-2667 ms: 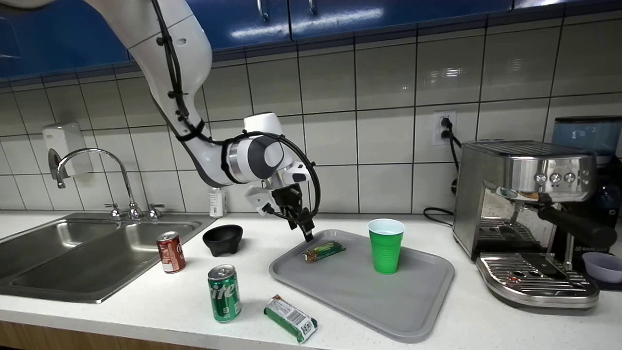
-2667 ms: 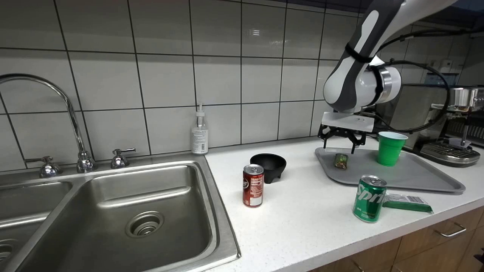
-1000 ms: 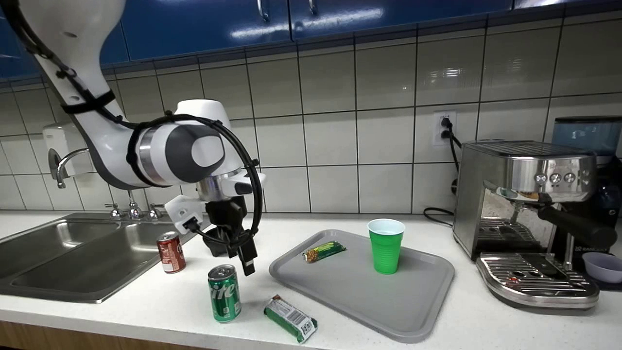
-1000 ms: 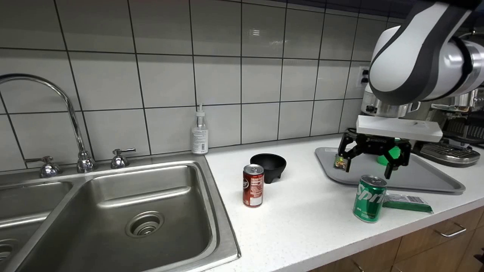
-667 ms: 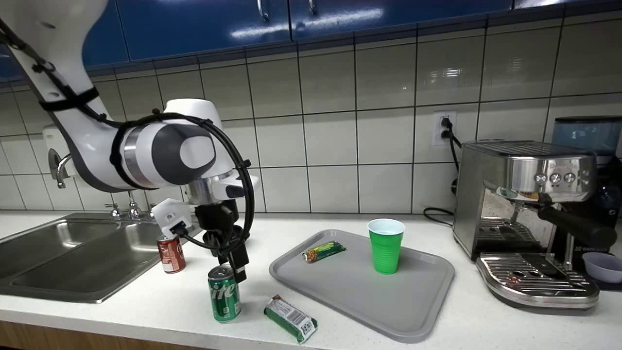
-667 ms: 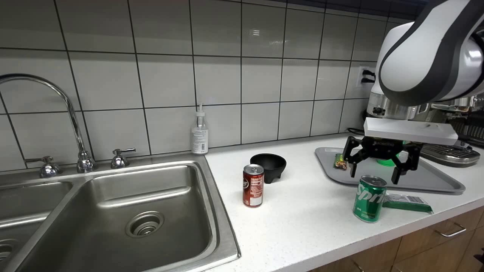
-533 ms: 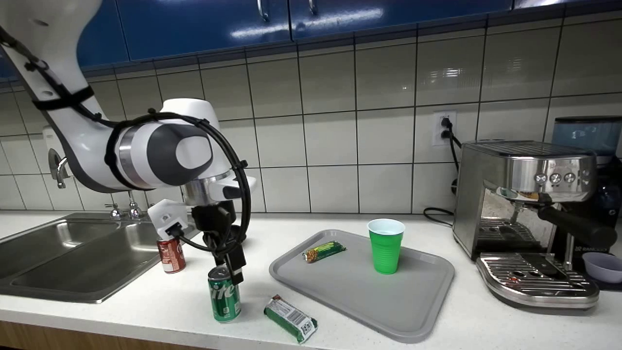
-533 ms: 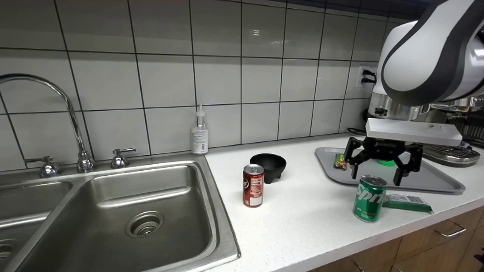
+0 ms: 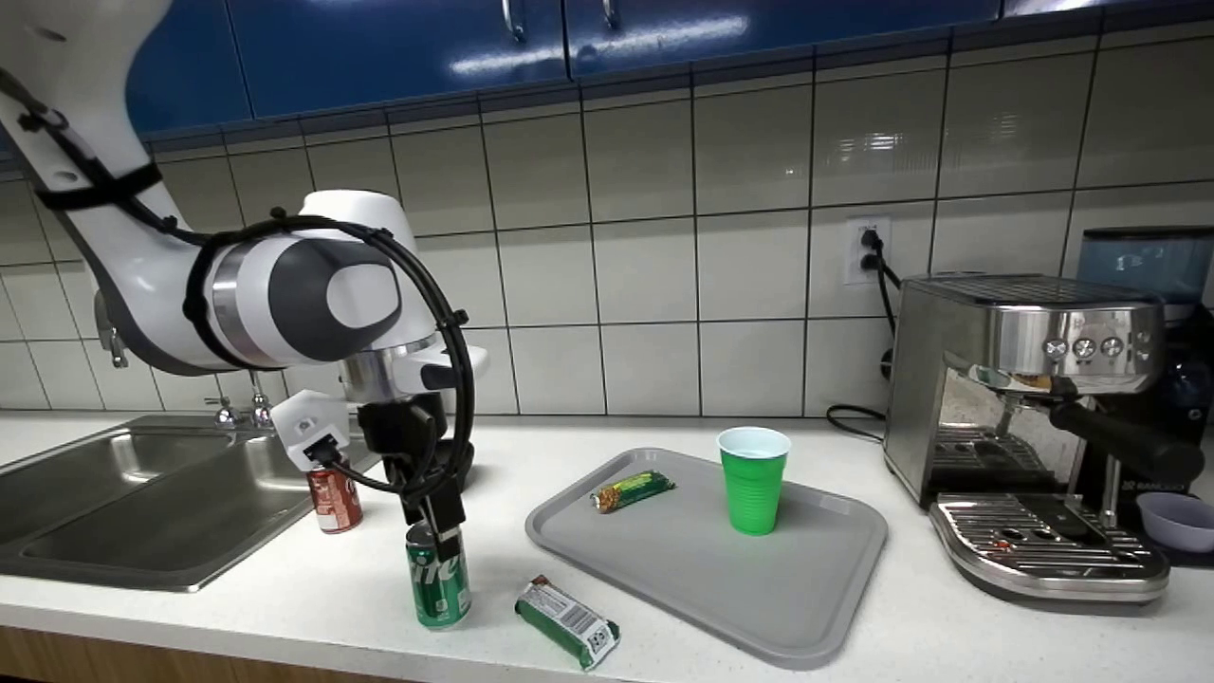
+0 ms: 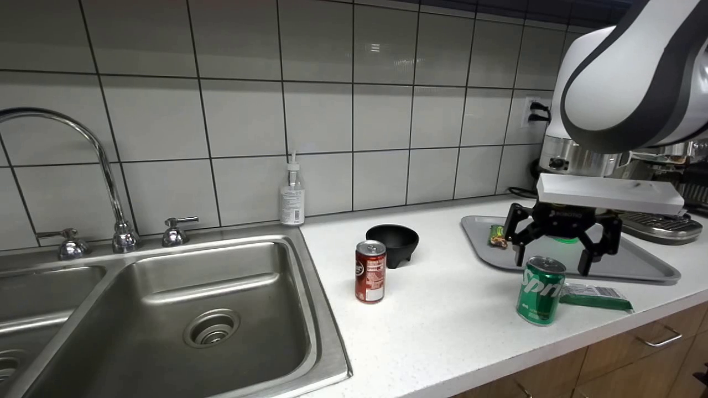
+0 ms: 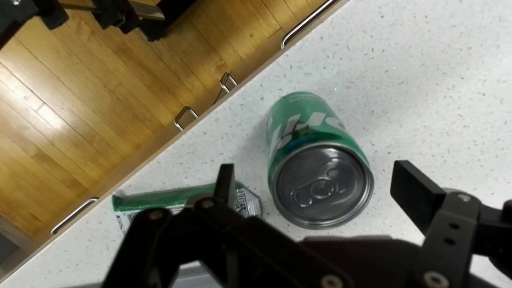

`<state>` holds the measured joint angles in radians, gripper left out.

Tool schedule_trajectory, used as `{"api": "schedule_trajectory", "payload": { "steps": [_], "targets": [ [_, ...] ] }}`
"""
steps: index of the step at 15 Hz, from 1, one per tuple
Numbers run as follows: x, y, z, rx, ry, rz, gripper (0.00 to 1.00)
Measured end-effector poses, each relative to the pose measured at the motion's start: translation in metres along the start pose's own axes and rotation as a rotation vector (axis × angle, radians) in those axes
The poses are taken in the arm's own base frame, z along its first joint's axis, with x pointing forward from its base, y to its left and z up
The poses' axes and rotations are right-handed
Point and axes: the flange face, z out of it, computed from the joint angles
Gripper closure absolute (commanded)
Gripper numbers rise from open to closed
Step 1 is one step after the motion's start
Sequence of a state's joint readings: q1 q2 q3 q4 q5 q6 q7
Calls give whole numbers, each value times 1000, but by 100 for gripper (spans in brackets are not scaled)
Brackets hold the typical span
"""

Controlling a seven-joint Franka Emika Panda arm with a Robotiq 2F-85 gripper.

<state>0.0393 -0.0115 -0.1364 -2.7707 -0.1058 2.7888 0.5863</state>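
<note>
Hangs, with the gripper (image 10: 552, 266), low over the counter (image 10: 431, 326). In both exterior views, has the sink (image 10: 149, 331) at the left and the coffee machine (image 9: 996, 417) at the right. In an exterior view, has the tray (image 9: 702, 569) at the right too, but nearer. Holds the two fingers (image 11: 418, 196) widely spread apart. Has the cup (image 9: 754, 484) upright on the tray, at the right in an exterior view. At the left, in an exterior view, has the bowl (image 10: 392, 246), partly covered by the upright red can (image 10: 370, 272). In the wrist view, has the upright Sprite can (image 11: 318, 160) between the fingers, with a visible gap to both. Cannot tell the height of the fingers against its top. In both exterior views, has the white-green bar (image 9: 569, 621) lower and to the right, on the counter near the Sprite can. In an exterior view, has the yellow-green bar (image 9: 634, 490) at the right, on the tray.
</note>
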Motion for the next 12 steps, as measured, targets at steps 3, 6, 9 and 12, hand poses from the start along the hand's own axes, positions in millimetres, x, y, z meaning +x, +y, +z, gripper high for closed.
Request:
{"api": "schedule_trajectory", "payload": {
  "steps": [3, 6, 9, 12],
  "targets": [
    [-2, -2, 0, -3, -6, -7, 0],
    [-3, -4, 1, -5, -9, -11, 25],
    [-4, -4, 1, -6, -11, -13, 40],
    [-4, -4, 1, -6, -11, -11, 62]
  ]
}}
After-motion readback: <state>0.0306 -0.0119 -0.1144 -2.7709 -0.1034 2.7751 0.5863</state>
